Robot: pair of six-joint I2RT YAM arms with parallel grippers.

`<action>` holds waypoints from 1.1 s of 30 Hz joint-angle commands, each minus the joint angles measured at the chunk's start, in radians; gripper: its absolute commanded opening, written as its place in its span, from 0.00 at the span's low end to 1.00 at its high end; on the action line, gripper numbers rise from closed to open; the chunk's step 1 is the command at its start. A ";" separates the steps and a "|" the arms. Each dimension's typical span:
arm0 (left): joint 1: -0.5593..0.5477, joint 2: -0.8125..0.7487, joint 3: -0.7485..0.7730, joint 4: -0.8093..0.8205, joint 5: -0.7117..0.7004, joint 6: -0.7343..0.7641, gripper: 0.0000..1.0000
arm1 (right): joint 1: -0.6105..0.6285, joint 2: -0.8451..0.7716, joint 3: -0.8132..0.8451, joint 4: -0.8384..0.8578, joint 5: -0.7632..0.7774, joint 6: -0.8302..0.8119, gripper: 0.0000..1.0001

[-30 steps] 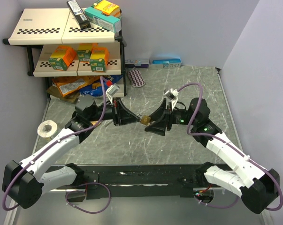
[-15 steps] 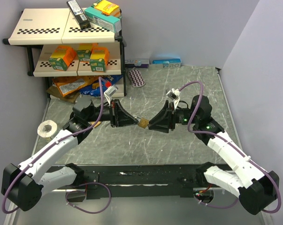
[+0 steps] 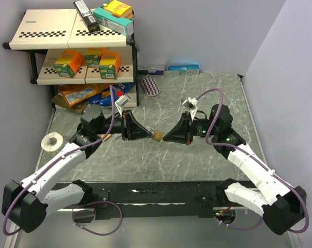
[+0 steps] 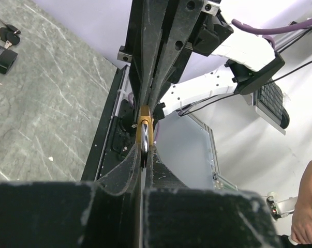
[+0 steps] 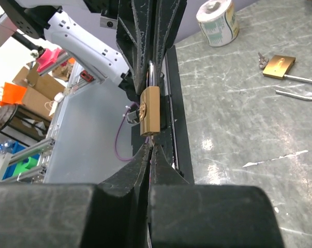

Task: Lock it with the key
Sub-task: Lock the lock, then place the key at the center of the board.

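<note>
- Padlock (image 3: pixel 157 136) hangs in mid-air over the middle of the table (image 3: pixel 197 93), between your two arms; brass body, seen edge-on from the left wrist.
- Left gripper (image 3: pixel 149 135) has its fingers pressed together on the shackle end; it carries the lock; nothing else is under it.
- Right gripper (image 5: pixel 150 151) is pressed together too, tips meeting right at the base of the brass body, where the keyway should be; the key itself does not show between the pads, so you cannot tell whether it is pinched or only touched.
- The relation that matters: the lock's long axis, shackle to base, runs in line with both grippers, nose to nose; shackle end toward the left arm, base end toward the right; the right arm is the nearer one to the keyway.
- Judgement: the next move looks like a roll of the right wrist about that axis; hold the left as the counter-grip; a sideways offset could bend or slip the key.
- A second padlock (image 5: pixel 280 67) lies on the table, shackle swung open, well apart; not the one in hand.
</note>
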 commanded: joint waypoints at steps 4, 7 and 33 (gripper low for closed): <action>0.099 -0.001 0.001 0.011 0.026 0.010 0.01 | -0.004 -0.044 -0.019 -0.026 0.007 -0.024 0.00; 0.165 0.023 0.017 0.050 0.043 -0.008 0.01 | -0.005 -0.062 -0.068 -0.018 0.018 0.003 0.00; 0.191 0.215 0.137 -0.618 -0.044 0.658 0.01 | -0.054 0.556 0.125 -0.228 0.619 -0.128 0.00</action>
